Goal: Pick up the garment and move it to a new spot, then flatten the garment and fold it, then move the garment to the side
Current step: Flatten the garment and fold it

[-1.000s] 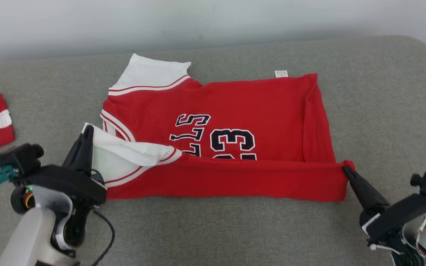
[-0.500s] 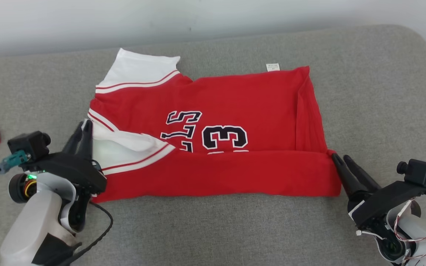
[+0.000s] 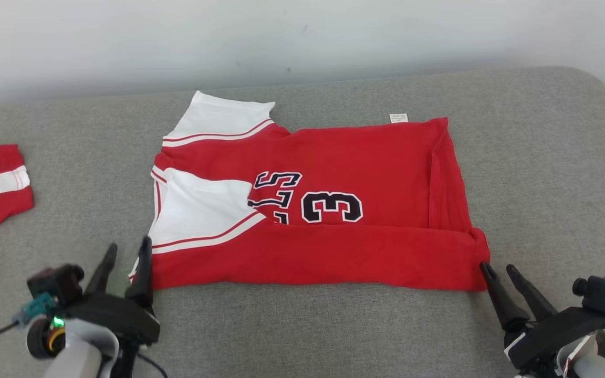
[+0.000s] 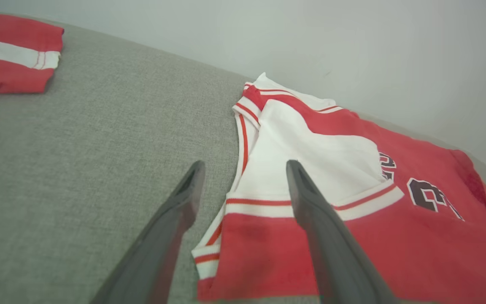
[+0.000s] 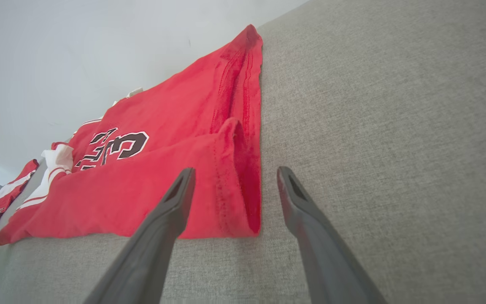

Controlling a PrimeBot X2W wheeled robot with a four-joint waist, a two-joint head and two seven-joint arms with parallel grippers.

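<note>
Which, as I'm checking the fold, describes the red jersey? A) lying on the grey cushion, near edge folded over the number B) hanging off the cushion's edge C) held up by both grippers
A: the red jersey lies on the grey cushion, near strip folded over the bottom of the number.

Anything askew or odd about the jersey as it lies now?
Yes. The red jersey is unevenly folded: its far white sleeve juts beyond the top edge, a small white tag pokes out there, and the right edge is turned inward.
</note>
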